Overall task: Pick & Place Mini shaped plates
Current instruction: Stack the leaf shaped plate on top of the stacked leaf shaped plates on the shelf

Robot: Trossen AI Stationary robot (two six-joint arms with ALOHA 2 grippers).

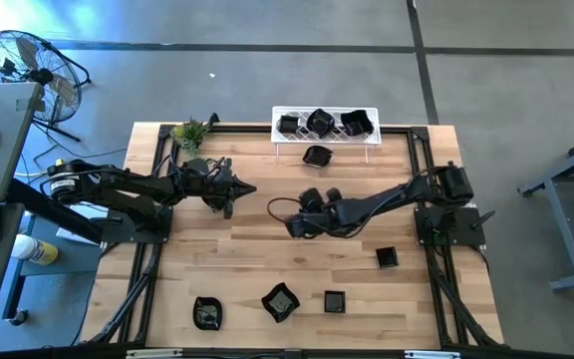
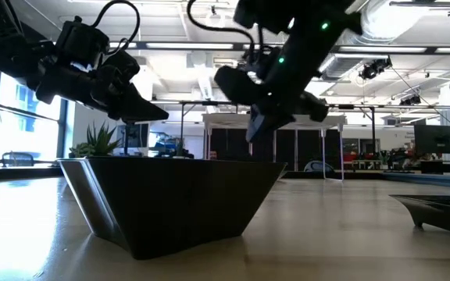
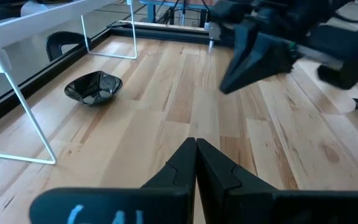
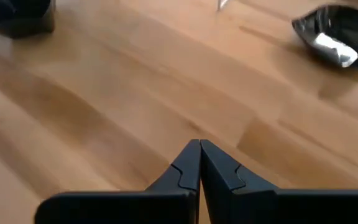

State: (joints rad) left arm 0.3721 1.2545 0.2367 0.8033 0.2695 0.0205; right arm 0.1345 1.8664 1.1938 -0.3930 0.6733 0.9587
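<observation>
Three mini shaped plates sit on the white wire rack [image 1: 325, 125] at the far edge, and a round one [image 1: 317, 156] [image 3: 94, 87] rests on the table just in front of it. Several more lie near the front edge: [image 1: 387, 257], [image 1: 334, 300], [image 1: 280, 301], [image 1: 206, 313]. My left gripper [image 1: 250, 187] [image 3: 196, 144] hovers shut at the left centre, holding nothing. My right gripper [image 1: 291, 228] [image 4: 199, 144] is shut and empty above the bare table middle, slanting down. In the right wrist view a glossy plate [image 4: 337, 40] lies ahead of it.
A small green plant [image 1: 189, 133] stands at the far left corner beside the rack. The rack's thin white legs [image 3: 33, 124] stand on the table near the round plate. Bare wood lies between the two grippers. A big dark plate [image 2: 174, 199] fills the low view's foreground.
</observation>
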